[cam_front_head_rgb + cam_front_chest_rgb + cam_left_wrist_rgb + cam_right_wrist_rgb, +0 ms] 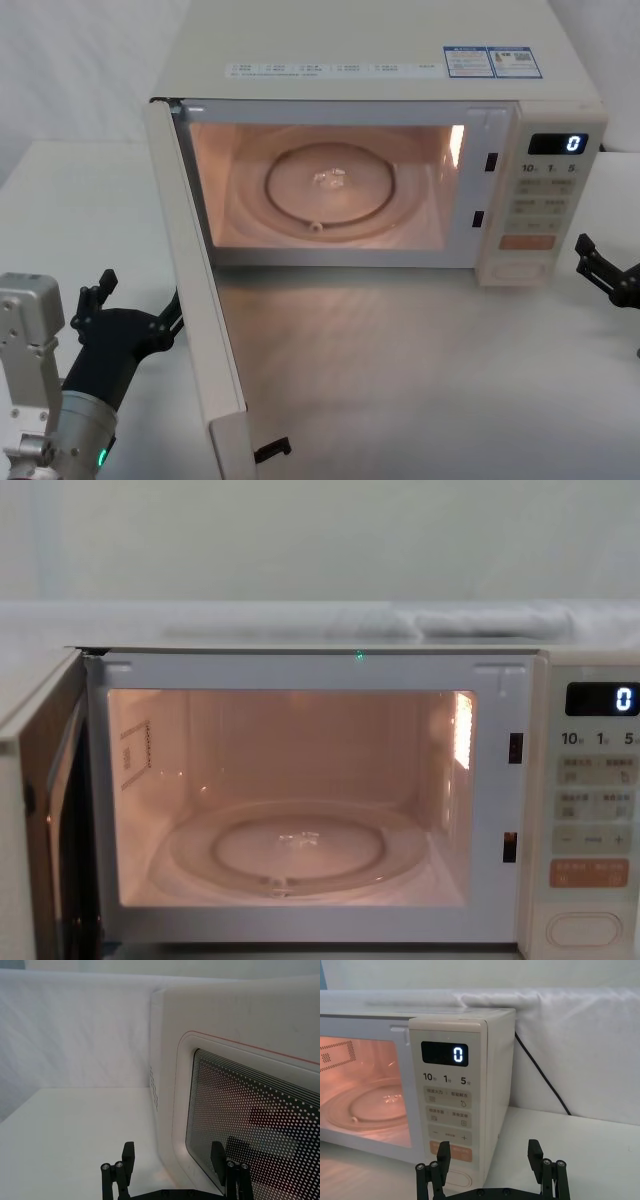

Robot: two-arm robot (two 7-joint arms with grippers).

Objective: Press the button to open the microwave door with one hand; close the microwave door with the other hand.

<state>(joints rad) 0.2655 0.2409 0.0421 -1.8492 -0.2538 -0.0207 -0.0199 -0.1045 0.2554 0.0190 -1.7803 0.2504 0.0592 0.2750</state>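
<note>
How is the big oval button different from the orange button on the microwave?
The oval button is cream with a thin outline; the orange button is brightly coloured. The oval one is rounded and sits lowest; the orange one is rectangular, just above. Both are wide keys on the same panel.

Microwave door [205, 310] swung wide open; cream oval button [583, 929] at panel bottom.

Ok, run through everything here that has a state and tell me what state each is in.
microwave door: swung wide open.
inside light: on.
glass turntable: empty.
display: lit, reads 0.
button: not being pressed.
left gripper: open, outside the door by its window.
right gripper: open, near the control panel's lower right corner.
</note>
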